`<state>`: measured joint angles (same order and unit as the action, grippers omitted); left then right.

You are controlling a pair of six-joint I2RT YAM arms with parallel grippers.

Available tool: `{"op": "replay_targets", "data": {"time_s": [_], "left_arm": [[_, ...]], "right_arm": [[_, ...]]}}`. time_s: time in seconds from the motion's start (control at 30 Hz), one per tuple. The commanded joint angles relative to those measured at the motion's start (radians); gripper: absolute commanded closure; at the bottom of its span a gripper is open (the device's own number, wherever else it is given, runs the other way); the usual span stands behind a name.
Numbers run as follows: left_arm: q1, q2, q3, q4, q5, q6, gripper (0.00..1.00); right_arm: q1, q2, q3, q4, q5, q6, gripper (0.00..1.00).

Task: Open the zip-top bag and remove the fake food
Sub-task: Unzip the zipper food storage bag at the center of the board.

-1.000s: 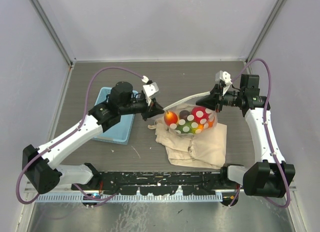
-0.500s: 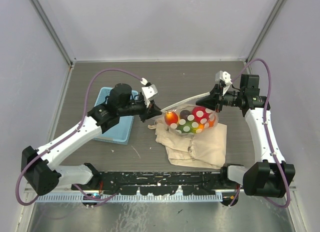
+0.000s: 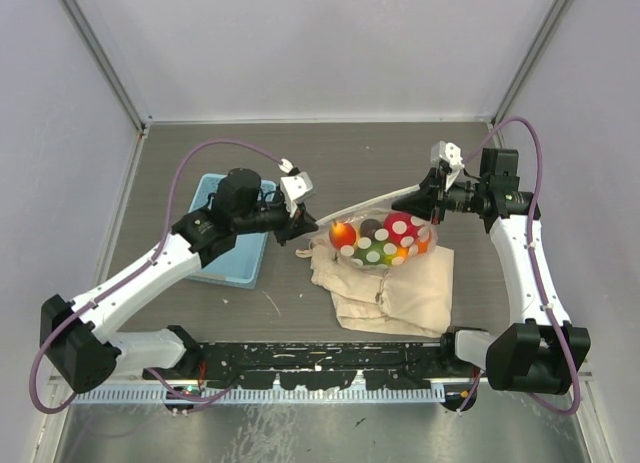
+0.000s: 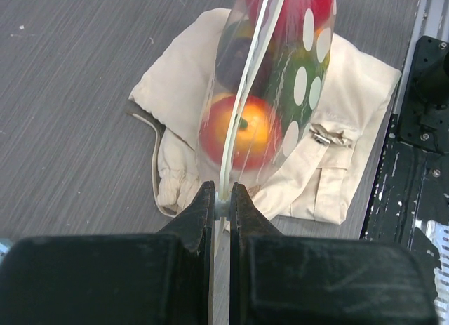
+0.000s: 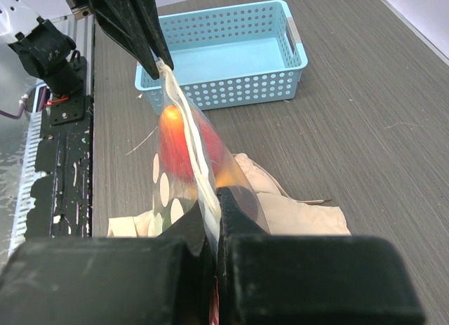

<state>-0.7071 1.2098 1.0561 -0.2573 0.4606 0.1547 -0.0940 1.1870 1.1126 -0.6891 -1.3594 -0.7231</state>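
the zip-top bag (image 3: 382, 239) carries white printed spots.

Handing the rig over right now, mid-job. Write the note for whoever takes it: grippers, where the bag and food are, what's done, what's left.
Left gripper: shut on one end of the zip-top bag, at its strip.
Right gripper: shut on the other end.
Bag stretched between them over the beige cloth bag; fake food inside. Blue basket sits to the left.
Done: both ends gripped.
Left: open the zip, take the food out.
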Motion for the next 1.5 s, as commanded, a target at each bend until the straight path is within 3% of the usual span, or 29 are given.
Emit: {"op": "replay_targets", "data": {"time_s": [0.0, 1.0, 1.07, 1.2, 1.23, 1.37, 1.47], "left_arm": [[0.016, -0.041, -0.013, -0.048, -0.036, 0.039, 1.00], [0.037, -0.075, -0.083, -0.107, -0.145, 0.097, 0.98], [0.038, -0.082, -0.079, -0.094, -0.140, 0.069, 0.75], [0.043, -0.131, -0.074, -0.006, -0.071, -0.072, 0.06], [0.043, -0.149, -0.070, 0.020, -0.059, -0.108, 0.01], [0.063, -0.174, -0.008, 0.078, -0.015, -0.220, 0.02], [0.084, -0.101, 0.104, 0.056, 0.059, -0.299, 0.02]], "right_arm": [[-0.014, -0.006, 0.005, 0.037, -0.024, 0.005, 0.99], [-0.014, -0.003, 0.004, 0.037, -0.029, 0.005, 0.99], [-0.013, -0.002, 0.002, 0.037, -0.033, 0.005, 0.99], [-0.013, 0.007, -0.002, 0.037, -0.038, 0.007, 0.99], [-0.014, 0.008, -0.001, 0.037, -0.038, 0.007, 0.99], [-0.012, 0.013, -0.003, 0.037, -0.041, 0.005, 0.99], [-0.007, 0.012, -0.007, 0.037, -0.041, 0.002, 0.99]]}}
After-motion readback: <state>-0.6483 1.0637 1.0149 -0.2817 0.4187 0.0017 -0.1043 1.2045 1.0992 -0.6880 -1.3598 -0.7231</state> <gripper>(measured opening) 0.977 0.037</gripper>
